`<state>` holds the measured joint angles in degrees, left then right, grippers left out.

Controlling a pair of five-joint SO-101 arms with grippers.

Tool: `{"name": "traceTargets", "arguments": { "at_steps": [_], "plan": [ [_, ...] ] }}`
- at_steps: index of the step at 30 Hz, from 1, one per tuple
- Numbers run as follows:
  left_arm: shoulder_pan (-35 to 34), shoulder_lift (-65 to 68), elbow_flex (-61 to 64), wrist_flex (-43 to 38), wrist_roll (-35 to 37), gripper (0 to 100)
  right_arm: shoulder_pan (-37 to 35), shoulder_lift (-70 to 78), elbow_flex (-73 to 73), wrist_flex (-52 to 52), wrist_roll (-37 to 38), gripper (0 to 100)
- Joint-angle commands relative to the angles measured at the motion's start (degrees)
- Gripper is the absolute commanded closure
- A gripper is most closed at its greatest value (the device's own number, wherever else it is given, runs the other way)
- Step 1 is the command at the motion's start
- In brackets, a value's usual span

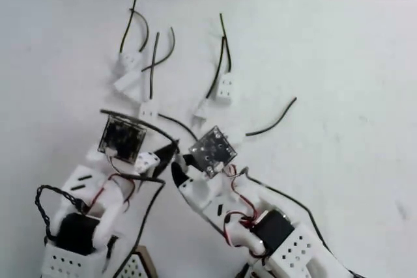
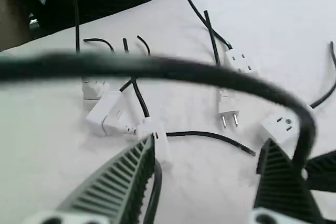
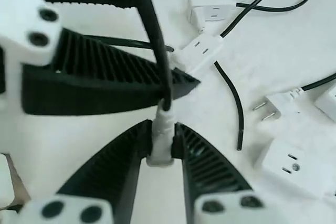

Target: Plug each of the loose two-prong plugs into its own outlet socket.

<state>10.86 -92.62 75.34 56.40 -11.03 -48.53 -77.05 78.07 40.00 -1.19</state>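
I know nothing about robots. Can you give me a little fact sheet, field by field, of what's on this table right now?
surface: white table
left tool: open, holding nothing
right tool: shut on a white cord end, prongs hidden
black cord: runs up from that cord end
loose plug: flat on the table, two prongs bare, in no socket
socket: white, lying beside the loose plug, not touching it

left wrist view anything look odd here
Yes: a black cord drapes across the open left gripper, and looks to run from the plug clamped in the right gripper, so the arms may tangle.
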Motion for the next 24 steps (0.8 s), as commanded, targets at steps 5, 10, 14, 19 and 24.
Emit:
{"name": "traceTargets", "arguments": {
  "at_steps": [5, 10, 14, 19, 24],
  "plan": [
    [7.96, -0.57, -4.31, 5.8, -0.62, 69, 2.59, 1.1, -0.7, -1.45, -0.53, 98.1],
    [9.27, -0.57, -4.13, 5.98, -0.7, 69, 3.12, 1.1, -0.7, -1.36, -0.53, 98.1],
    [4.18, -0.48, -4.13, 5.63, -0.62, 69, 8.57, 1.1, -1.58, -1.36, -0.44, 98.1],
    [-4.79, -0.13, -4.04, 2.37, -1.23, 69, 19.56, 1.19, -3.87, -2.86, -0.62, 98.1],
    [-3.74, -0.13, -4.04, 2.11, -6.24, 69, 27.3, 1.27, -3.78, -7.34, -5.1, 98.1]
  ]
}}
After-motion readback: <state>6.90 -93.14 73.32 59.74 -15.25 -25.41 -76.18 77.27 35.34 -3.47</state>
